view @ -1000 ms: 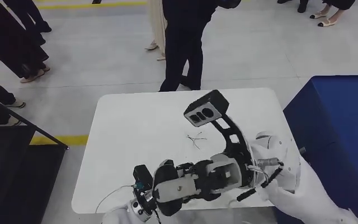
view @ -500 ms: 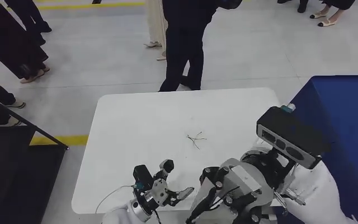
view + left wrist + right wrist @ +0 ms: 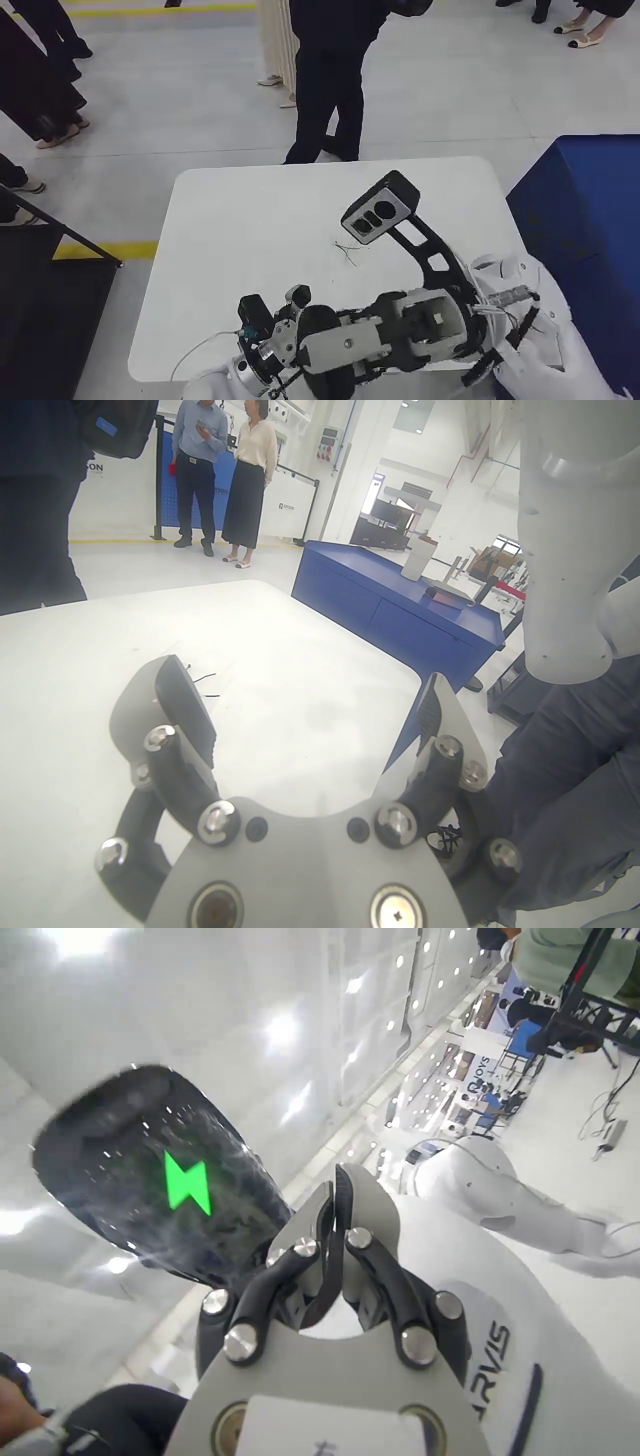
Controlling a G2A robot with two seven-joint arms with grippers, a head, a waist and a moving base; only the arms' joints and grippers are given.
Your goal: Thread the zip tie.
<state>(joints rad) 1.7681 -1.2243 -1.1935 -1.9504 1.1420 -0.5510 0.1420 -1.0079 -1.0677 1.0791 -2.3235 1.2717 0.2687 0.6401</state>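
We are looking at a white bench (image 3: 230,230) with the zip tie (image 3: 348,248) lying near its middle, a small tangle of thin dark strands resting flat on the surface. From the left wrist we are seeing that same zip tie (image 3: 202,682) lying ahead of the left tool (image 3: 310,710), well apart from it and touched by nothing. The left tool is hovering high over the near part of the bench (image 3: 300,640), released, its two fingers (image 3: 182,700) spread wide and gripping nothing.

The right tool (image 3: 336,1193) is pointing up toward the ceiling, away from the bench, and it is clenched, with its fingertips pressing against each other. In the top view the right arm is lying across the near edge of the bench, and its wrist camera (image 3: 378,208) is standing raised above the surface, appearing just beside the zip tie. A blue cabinet (image 3: 590,220) is standing next to the bench on the right side.
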